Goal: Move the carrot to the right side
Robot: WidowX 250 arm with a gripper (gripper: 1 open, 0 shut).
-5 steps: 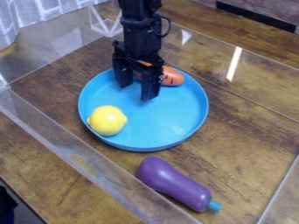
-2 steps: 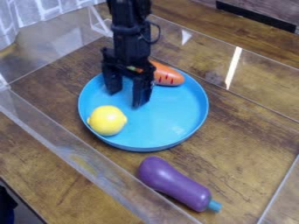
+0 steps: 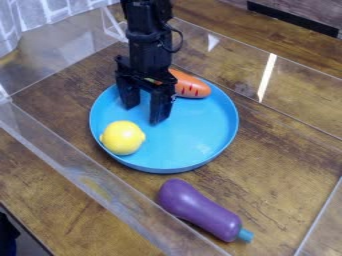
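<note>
The small orange carrot lies at the far rim of the blue plate, its left end hidden behind my arm. My gripper points straight down over the plate's back left part, just left of the carrot. Its black fingers stand apart with nothing between them, so it is open. Whether a finger touches the carrot I cannot tell.
A round yellow lemon rests on the plate's front left. A purple eggplant lies on the wooden table in front of the plate. Clear plastic walls border the workspace on the left and at the back.
The gripper has shifted a little to the left across the plate, uncovering more of the carrot. It stays open; carrot, lemon and eggplant have not moved.
</note>
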